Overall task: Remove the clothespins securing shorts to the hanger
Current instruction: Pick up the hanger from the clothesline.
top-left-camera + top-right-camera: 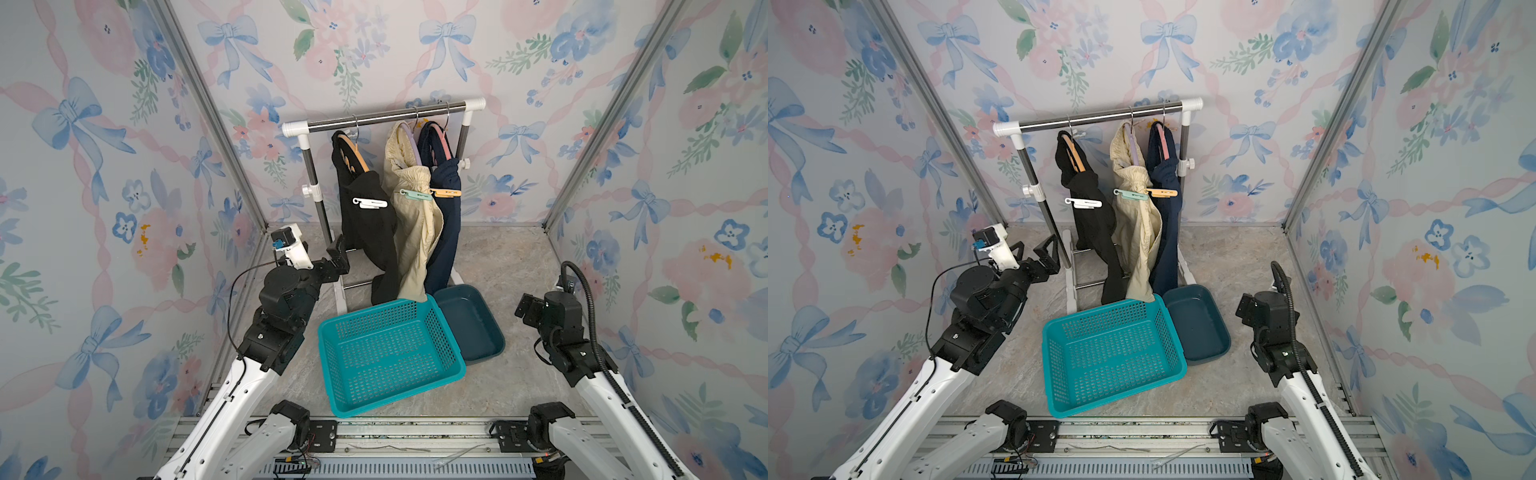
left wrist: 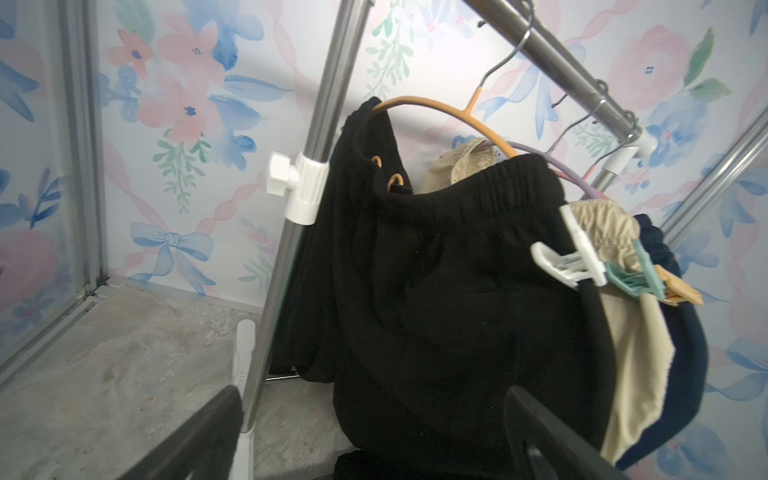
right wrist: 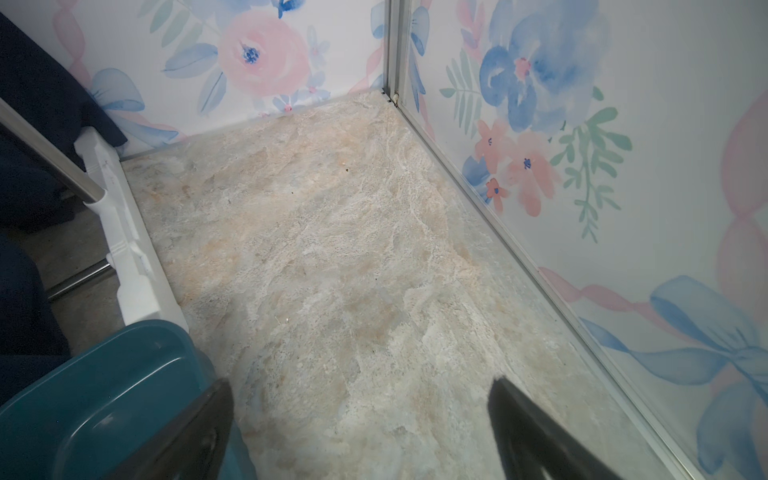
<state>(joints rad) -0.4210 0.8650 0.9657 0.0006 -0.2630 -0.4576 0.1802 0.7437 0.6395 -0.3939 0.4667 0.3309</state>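
Three pairs of shorts hang on hangers from the rack: black shorts (image 1: pixel 365 237), cream shorts (image 1: pixel 415 245) and navy shorts (image 1: pixel 446 237). A white clothespin (image 1: pixel 370 203) grips the black pair, a mint green clothespin (image 1: pixel 415 194) the cream pair, and a light orange clothespin (image 1: pixel 446 193) the navy pair. The left wrist view shows the white clothespin (image 2: pixel 569 262) beside the mint one (image 2: pixel 627 278) and the orange one (image 2: pixel 677 291). My left gripper (image 1: pixel 1036 248) is open, raised by the rack's left post, facing the black shorts (image 2: pixel 415 291). My right gripper (image 1: pixel 524 311) is open over bare floor, right of the tub.
A teal perforated basket (image 1: pixel 326 365) lies on the floor in front of the rack (image 1: pixel 386 118). A dark blue tub (image 1: pixel 473 328) stands against the basket's right side. The rack's white foot (image 3: pixel 124 232) runs beside the tub. Flowered walls close in on three sides.
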